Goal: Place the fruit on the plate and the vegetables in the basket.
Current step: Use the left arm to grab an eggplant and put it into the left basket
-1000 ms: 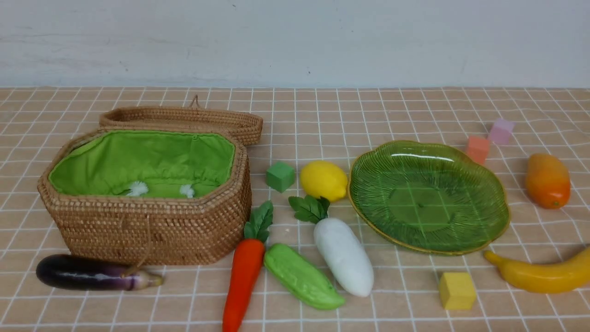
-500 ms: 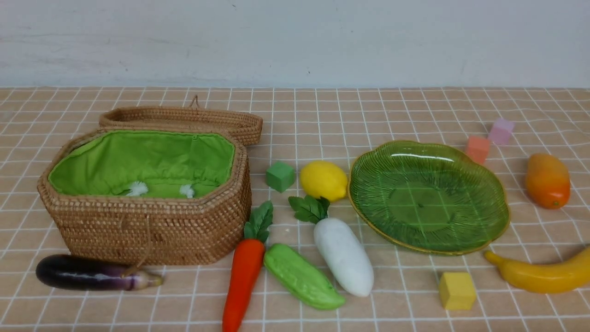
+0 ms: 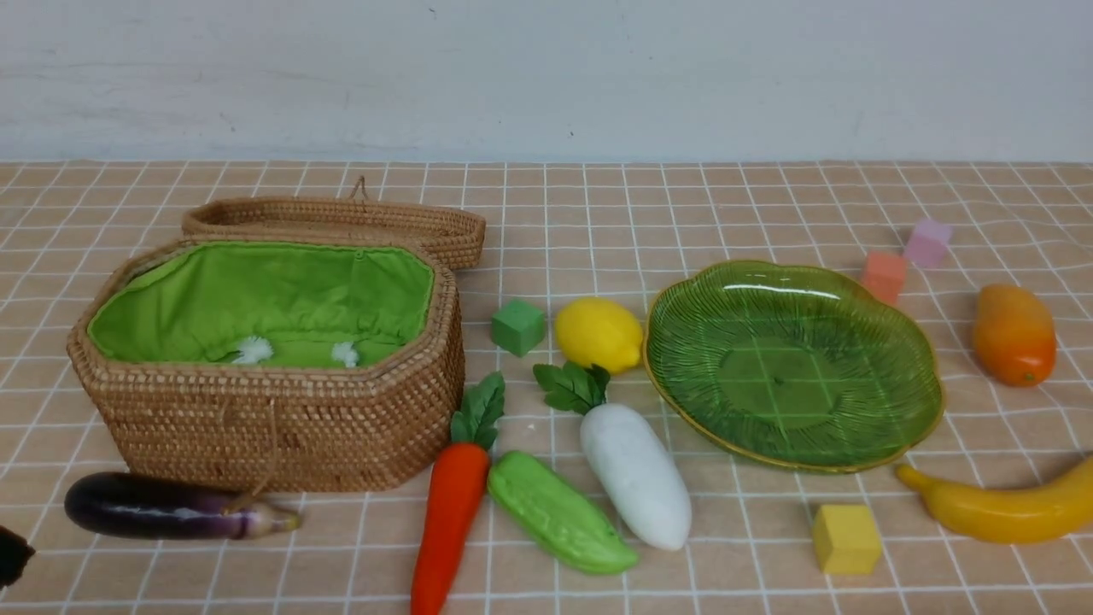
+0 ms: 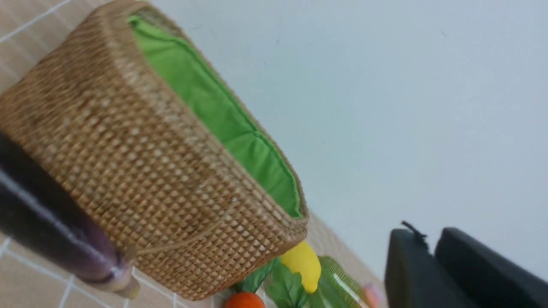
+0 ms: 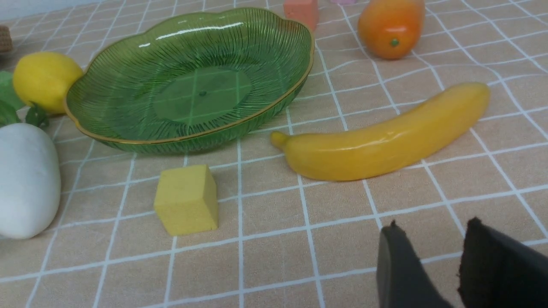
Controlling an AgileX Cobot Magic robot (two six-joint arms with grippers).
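The left end effector [image 4: 428, 252] holds nothing, its tips nearly together; the right end effector [image 5: 428, 239] is empty too, its tips parted. In the front view, the eggplant [image 3: 154, 506] lies lower left, before the basket [image 3: 282, 436], whose lid is back, probably to admit vegetables. The 3 other vegetables [image 3: 559, 512] lie lower centre. The plate [image 3: 777, 380], right of centre, sits bare among 3 fruits [image 3: 1016, 333], likely for short transfers.

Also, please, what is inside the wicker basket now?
Inside the basket I see green lining and two white tufts; no vegetable shows. The front wall hides the nearest part of the floor, so I cannot tell there.
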